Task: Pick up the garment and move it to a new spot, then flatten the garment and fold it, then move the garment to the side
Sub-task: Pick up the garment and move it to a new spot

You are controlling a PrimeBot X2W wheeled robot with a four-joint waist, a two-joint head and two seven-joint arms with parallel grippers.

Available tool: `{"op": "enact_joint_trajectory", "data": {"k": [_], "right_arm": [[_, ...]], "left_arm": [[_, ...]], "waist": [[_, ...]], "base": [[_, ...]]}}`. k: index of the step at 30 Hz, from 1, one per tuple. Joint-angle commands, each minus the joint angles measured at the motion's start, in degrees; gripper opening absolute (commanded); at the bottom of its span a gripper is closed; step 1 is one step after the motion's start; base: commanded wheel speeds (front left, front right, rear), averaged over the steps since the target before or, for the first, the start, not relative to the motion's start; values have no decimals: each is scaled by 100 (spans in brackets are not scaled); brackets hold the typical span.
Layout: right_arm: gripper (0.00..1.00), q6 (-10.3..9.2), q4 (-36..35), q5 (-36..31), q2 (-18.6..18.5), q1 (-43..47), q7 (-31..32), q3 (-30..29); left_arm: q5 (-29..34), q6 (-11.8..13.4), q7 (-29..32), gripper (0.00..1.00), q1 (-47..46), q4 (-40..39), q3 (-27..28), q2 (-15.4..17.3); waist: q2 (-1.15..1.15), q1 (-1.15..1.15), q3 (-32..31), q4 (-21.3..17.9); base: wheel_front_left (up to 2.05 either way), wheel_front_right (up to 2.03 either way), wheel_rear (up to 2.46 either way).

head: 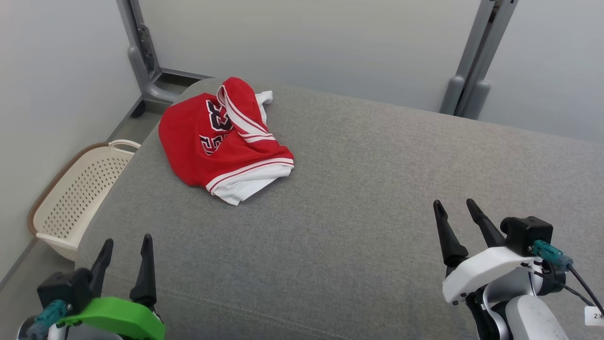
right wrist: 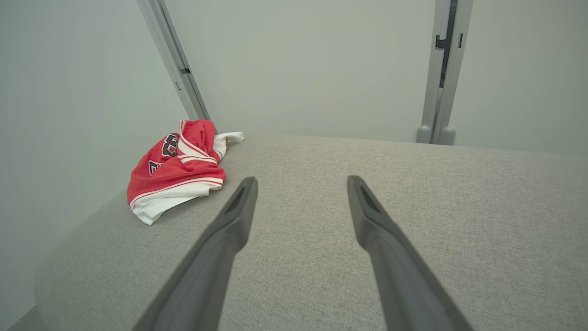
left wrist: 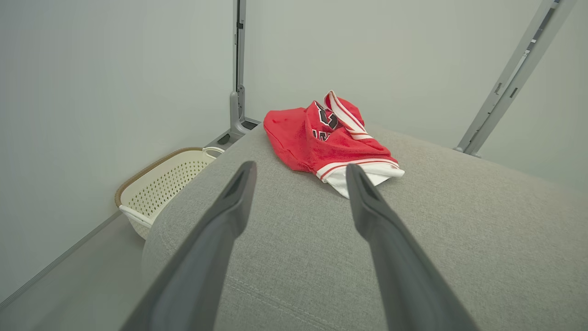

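The red basketball jersey (head: 222, 141) lies crumpled in a heap at the far left corner of the grey upholstered cushion (head: 358, 198). Its white-and-red striped trim is bunched over the top, and a white hem sticks out toward the middle of the cushion. Part of a black number shows on the red cloth, but the folds hide the rest.

The left gripper (head: 128, 239) hangs over the near left corner of the cushion with its two dark fingers spread and nothing between them. Its wrist view looks straight along them to the jersey, which sits well apart from the tips. The right gripper (head: 455, 202) is over the near right part of the cushion, likewise spread and empty, with the jersey far off to its left.

A cream perforated laundry basket (head: 80, 189) stands on the floor beside the cushion's left edge.

As far as the pictures show, no part of the task is done. The garment has not been grasped, and it is neither flattened nor folded. The pick-up, the move to a new spot, the flattening, the folding and the final shift to the side all remain.
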Motion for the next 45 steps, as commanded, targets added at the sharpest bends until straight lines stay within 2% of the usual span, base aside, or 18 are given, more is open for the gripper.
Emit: {"op": "enact_joint_trajectory", "data": {"k": [1, 5, 12, 16, 22, 23, 28, 34, 45], "right_arm": [[100, -2, -43, -36, -21, -55, 12, -15], [100, -2, -133, -80, -21, -103, 69, -45], [100, -2, -368, -197, -22, -311, 182, -32], [100, -2, -526, -291, -20, -510, 235, -13], [100, -2, -751, -452, -20, -877, 309, 28], [100, -2, -751, -452, -20, -877, 309, 28], [100, -2, -975, -566, -19, -1117, 363, -20], [100, -2, -1203, -640, -37, -1174, 408, -107], [100, -2, -1325, -604, -55, -1115, 390, -48]], "left_arm": [[65, -49, 54, 100, -198, 7, 9, 40], [145, -227, 325, 100, -776, 121, -47, 159], [244, -792, 970, 100, -2227, 847, -188, 282], [142, -1037, 1158, 100, -3012, 1489, -152, 99], [167, -1239, 1131, 100, -3908, 2629, -175, -255], [167, -1239, 1131, 100, -3908, 2629, -175, -255], [215, -1412, 1044, 100, -4443, 3578, -240, -517], [287, -1522, 888, 100, -4894, 4547, -324, -776], [112, -1525, 644, 100, -5329, 5902, -208, -1099]], "waist": [[0, 0, 97, -137], [0, 0, 248, -320], [0, 0, 786, -778], [0, 0, 1258, -1089], [0, 0, 1979, -1557], [0, 0, 1979, -1557], [0, 0, 2464, -1873], [0, 0, 2845, -2053], [0, 0, 3081, -2164]], "base": [[0, 0, 0], [0, 0, 0], [0, 0, 0], [0, 0, 0], [0, 0, 0], [0, 0, 0], [0, 0, 0], [0, 0, 0], [0, 0, 0]]}}
